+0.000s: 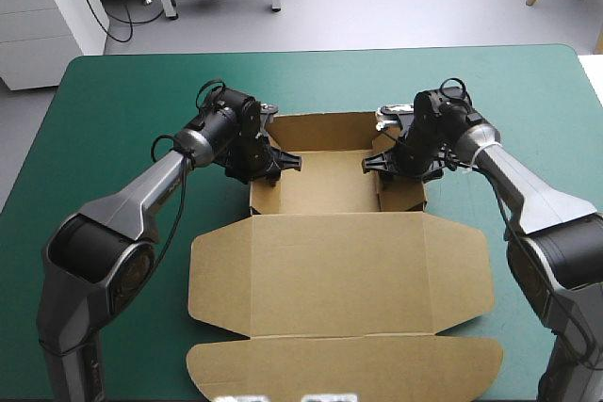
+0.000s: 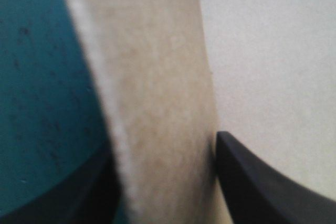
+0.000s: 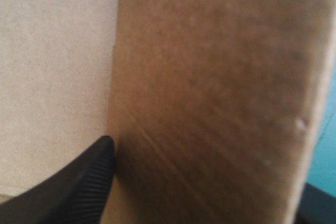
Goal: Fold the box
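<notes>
Brown box (image 1: pixel 339 270) on teal-green cover (image 1: pixel 113 101), left fingers (image 2: pixel 262 190) opening around one wall, right fingers (image 3: pixel 73 192) around opposite wall

On my screens: a plain brown box (image 1: pixel 339 270), a teal-green cover (image 1: pixel 113 110) faintly dark-speckled, and my rig's black fingers (image 3: pixel 79 192), one finely ribbed.

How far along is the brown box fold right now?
Done: on the brown cardboard box, the back wall and both side walls stand up as a tray. In hand: nothing; the left jaws are opening around the left side wall, the right jaws around the right side wall. Left: the wide lid panel lies flat on the teal-green table cover, its flaps unfolded.
</notes>
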Controlling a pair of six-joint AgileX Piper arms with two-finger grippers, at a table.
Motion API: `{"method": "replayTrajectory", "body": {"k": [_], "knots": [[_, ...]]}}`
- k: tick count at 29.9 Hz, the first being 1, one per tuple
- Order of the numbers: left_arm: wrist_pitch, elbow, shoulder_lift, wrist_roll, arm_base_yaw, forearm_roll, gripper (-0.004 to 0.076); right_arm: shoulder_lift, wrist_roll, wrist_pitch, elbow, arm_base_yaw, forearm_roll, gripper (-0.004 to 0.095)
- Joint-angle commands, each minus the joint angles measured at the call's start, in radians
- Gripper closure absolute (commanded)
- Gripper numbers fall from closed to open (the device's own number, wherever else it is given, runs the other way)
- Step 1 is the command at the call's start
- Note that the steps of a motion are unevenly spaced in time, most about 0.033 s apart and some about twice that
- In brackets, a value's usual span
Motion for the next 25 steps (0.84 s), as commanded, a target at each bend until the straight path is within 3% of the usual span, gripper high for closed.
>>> {"method": "replayTrajectory", "body": {"k": [1, 7, 13, 20, 23, 25], "knots": [[-0.01, -0.027, -0.052, 0.002, 0.001, -0.011, 0.0158, -0.05, -0.011, -0.03, -0.022, 0.0, 0.007, 0.0083], [0.016, -0.059, -0.052, -0.004, 0.001, 0.0, 0.0152, -0.062, -0.009, -0.051, -0.027, 0.0, -0.028, 0.0073], [0.123, -0.281, -0.052, 0.013, 0.001, 0.126, 0.0153, -0.142, 0.024, -0.042, -0.106, 0.0, -0.132, 0.0083], [0.121, -0.453, -0.157, 0.035, 0.001, 0.121, 0.0162, -0.284, 0.047, 0.001, -0.141, 0.0, -0.239, 0.0085], [0.121, -0.455, -0.227, 0.047, 0.001, 0.128, 0.021, -0.331, 0.052, 0.015, -0.141, 0.0, -0.245, 0.0084], [0.121, -0.455, -0.278, 0.084, 0.001, 0.12, 0.0296, -0.356, 0.054, 0.035, -0.139, 0.0, -0.241, 0.0085]]}}
